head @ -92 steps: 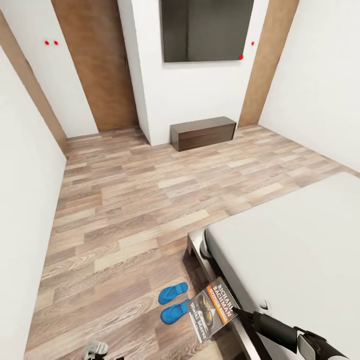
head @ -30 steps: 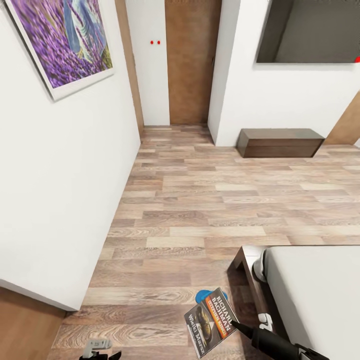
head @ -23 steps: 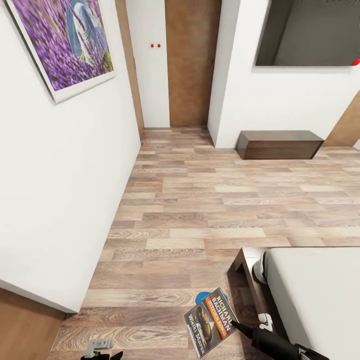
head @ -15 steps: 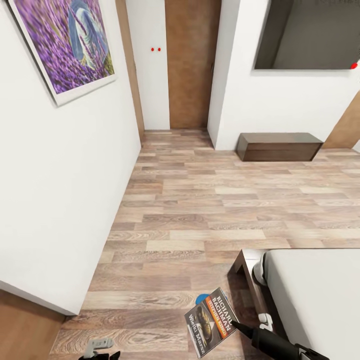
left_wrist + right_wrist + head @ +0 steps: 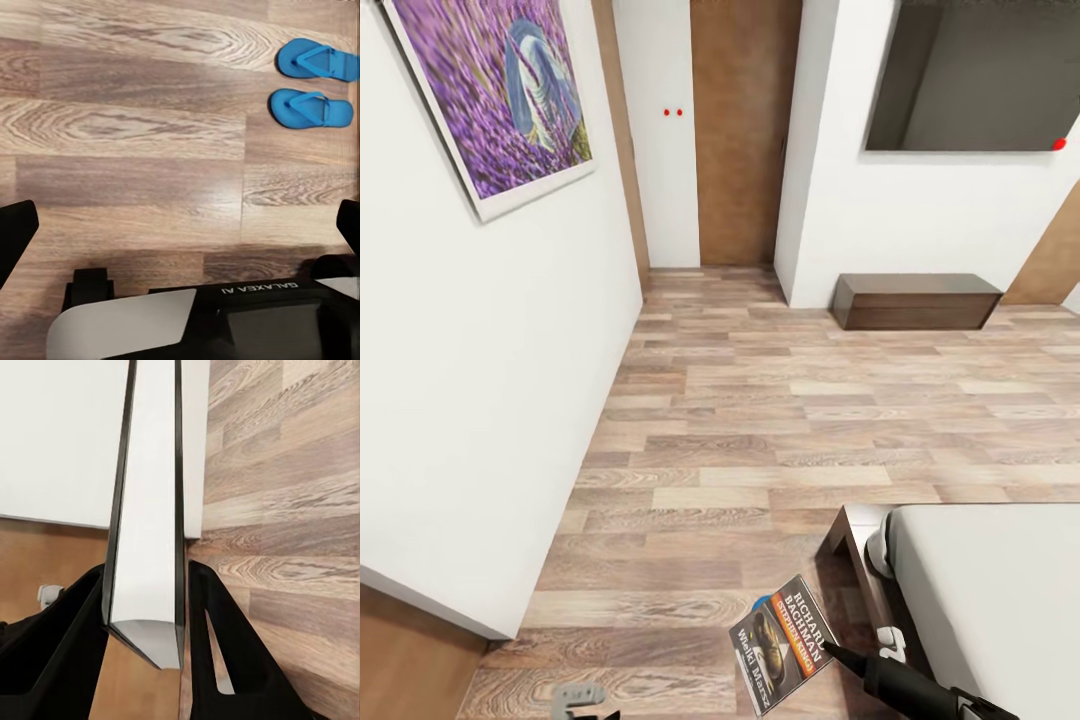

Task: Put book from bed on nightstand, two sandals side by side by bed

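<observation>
1. the book (image 5: 782,643) is off the bed (image 5: 1000,590) and up in the air, clamped by the right gripper (image 5: 828,648) at about 5 o'clock in the head view; the right wrist view has it edge-on, page edges between the two black fingers (image 5: 225,660), pinched tight.
2. so the pick is done, the placing is not: no nightstand is in sight, just wood floor (image 5: 760,420), white walls and a long low dark cabinet (image 5: 916,300) at 2 o'clock, which is not the target.
3. the sandals (image 5: 311,82) lie flat on the floor in the left wrist view, parallel and close together; in the head view a sliver of blue (image 5: 761,602) peeks from behind the book, near the bed's corner. that half looks roughly settled, though i can't judge their exact spot along the bed.
4. left gripper (image 5: 180,232): fingers spread wide, nothing between them, hanging over bare planks.
5. containers: the cabinet's front is closed, contents hidden; nothing on its top.
6. my read: carry the book to a nightstand, set it down, release.
</observation>
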`<state>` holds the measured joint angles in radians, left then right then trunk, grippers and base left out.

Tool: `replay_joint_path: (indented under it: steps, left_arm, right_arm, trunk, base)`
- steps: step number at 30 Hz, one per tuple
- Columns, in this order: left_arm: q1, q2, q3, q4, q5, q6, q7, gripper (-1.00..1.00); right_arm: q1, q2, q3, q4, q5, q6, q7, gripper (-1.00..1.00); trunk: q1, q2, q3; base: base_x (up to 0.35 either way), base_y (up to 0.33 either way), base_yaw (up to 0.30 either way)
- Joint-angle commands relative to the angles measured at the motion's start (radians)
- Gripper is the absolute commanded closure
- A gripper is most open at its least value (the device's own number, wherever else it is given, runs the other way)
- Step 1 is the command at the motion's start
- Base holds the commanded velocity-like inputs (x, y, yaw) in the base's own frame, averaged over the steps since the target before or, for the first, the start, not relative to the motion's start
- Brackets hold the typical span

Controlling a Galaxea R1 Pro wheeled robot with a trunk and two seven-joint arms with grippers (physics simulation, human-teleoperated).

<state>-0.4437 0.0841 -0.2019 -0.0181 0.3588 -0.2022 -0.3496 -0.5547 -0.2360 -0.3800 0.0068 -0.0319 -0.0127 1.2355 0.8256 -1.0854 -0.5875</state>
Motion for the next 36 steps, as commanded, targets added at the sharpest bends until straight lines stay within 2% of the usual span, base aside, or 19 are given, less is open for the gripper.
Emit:
replay_joint_path:
  steps: [1, 36]
  left_arm:
    - [0.0, -0.001, -0.008, 0.001, 0.01, -0.003, -0.003, -1.0]
    - [0.0, -0.003, -0.008, 0.001, 0.011, -0.003, -0.003, -1.0]
  right_arm:
    - [-0.001, 0.0, 0.002, 0.001, -0.003, -0.001, 0.002, 1.0]
    - [-0.001, 0.001, 0.003, 0.001, -0.003, -0.003, 0.001, 1.0]
  trunk:
    - [0.0, -0.001, 0.001]
    - [0.0, -0.001, 0.057]
  base:
    - [0.0, 0.0, 0.0]
    - [0.0, 0.0, 0.0]
